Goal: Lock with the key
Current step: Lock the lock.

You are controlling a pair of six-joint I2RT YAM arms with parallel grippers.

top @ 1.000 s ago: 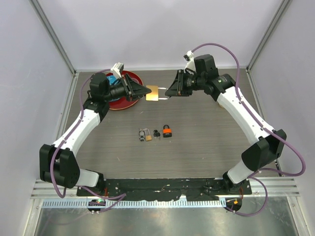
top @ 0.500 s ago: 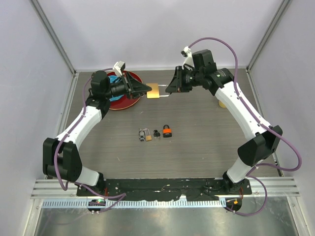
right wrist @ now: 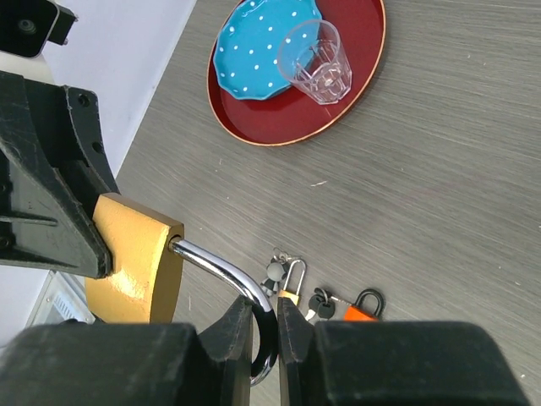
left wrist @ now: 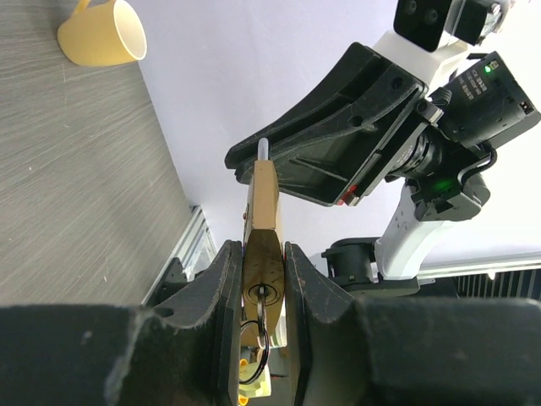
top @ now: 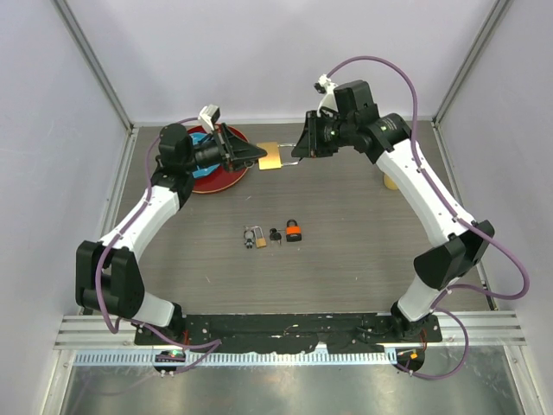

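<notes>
The padlock hangs in the air over the far middle of the desk, gripped from both ends. Its long axis runs left to right in the top view and lies roughly level. The flat brass body points toward the left arm and the shackle toward the right.

The left claw is clenched on the body, its black fingers pressing the two broad faces. In the left wrist view the keyhole faces the camera and a thin wire ring hangs below it. Whether a key sits inside I cannot tell.

The right claw is clamped on the curved end of the shackle, a bright, smooth steel bar standing drawn out of the body.

On the grey wood-grain desk lie a small brass lock, black-headed keys and an orange lock, close together. At far left, a round red tray carries a blue dotted plate and a clear ribbed glass. A yellow mug stands upright near the right arm.
</notes>
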